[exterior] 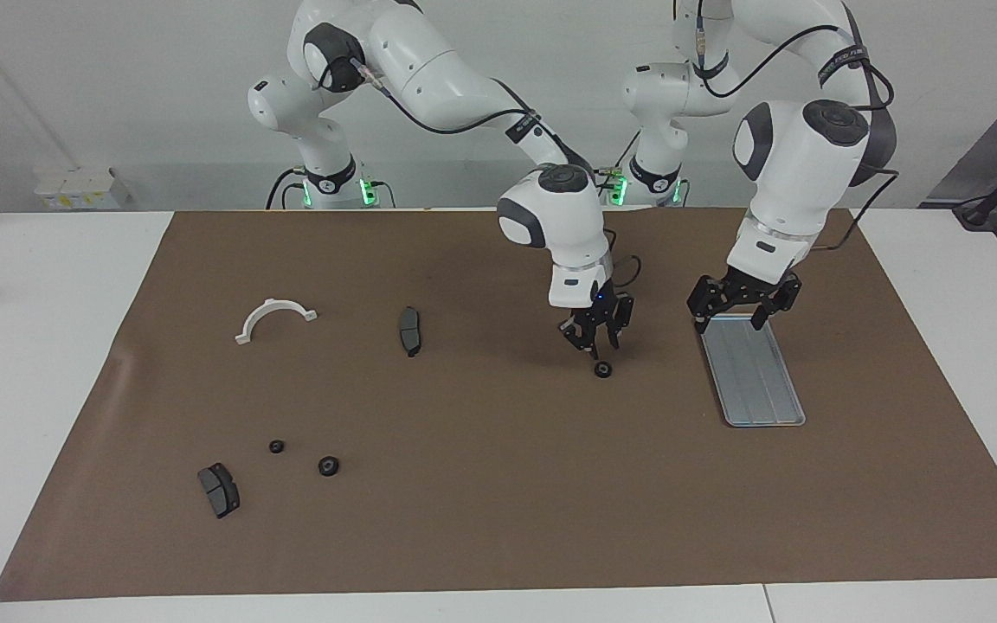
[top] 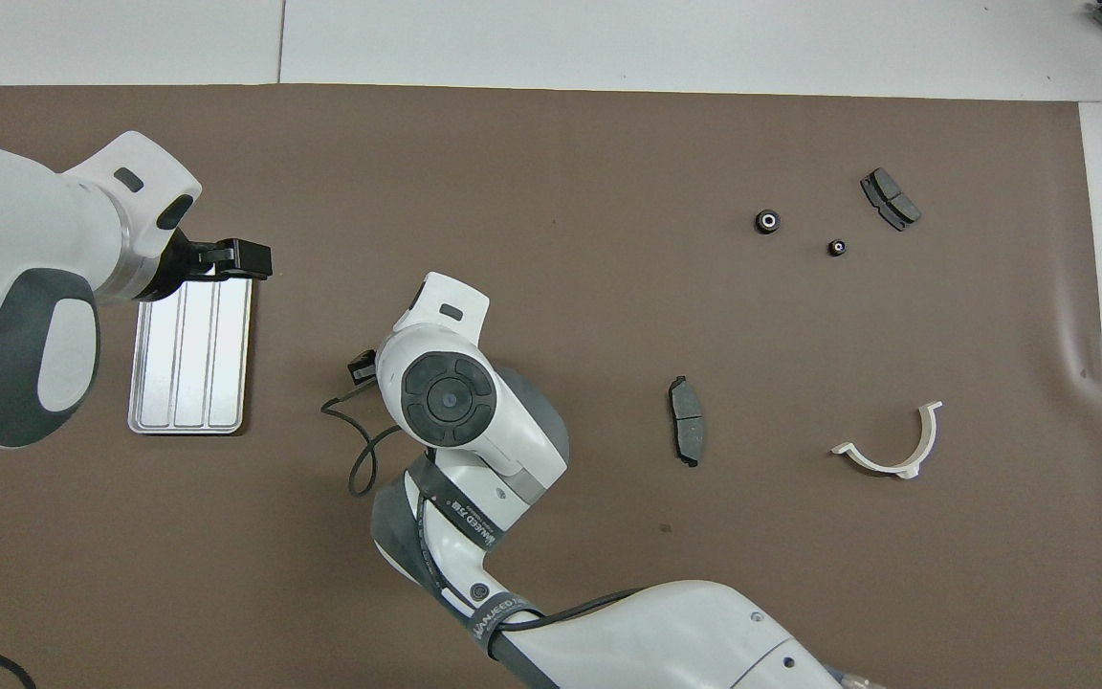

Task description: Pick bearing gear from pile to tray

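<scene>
In the facing view my right tool [exterior: 595,339] hangs low over the brown mat [exterior: 464,536] near mid-worktop. It is partly open. It holds nothing I can see. A small black gear [exterior: 602,369] lies on the mat just at its six o'clock, seemingly apart from the tips. The overhead view gives me none of this, because the right arm's wrist covers both tool and gear.

At three o'clock of that gear in the facing view sits the tray [exterior: 758,381], with nothing in it in either view [top: 189,364]. My left tool [exterior: 745,298] waits over the tray's end nearer the robots, its jaws spread wide and holding nothing. From overhead only part of it [top: 226,258] juts out from under the arm.

The pile lies towards eight o'clock in the facing view:
- two black gears [exterior: 276,446] [exterior: 328,466]
- a grey brake pad [exterior: 219,490] beside them
- a second pad [exterior: 410,330] and a white half-ring bracket [exterior: 275,318] nearer the robots
</scene>
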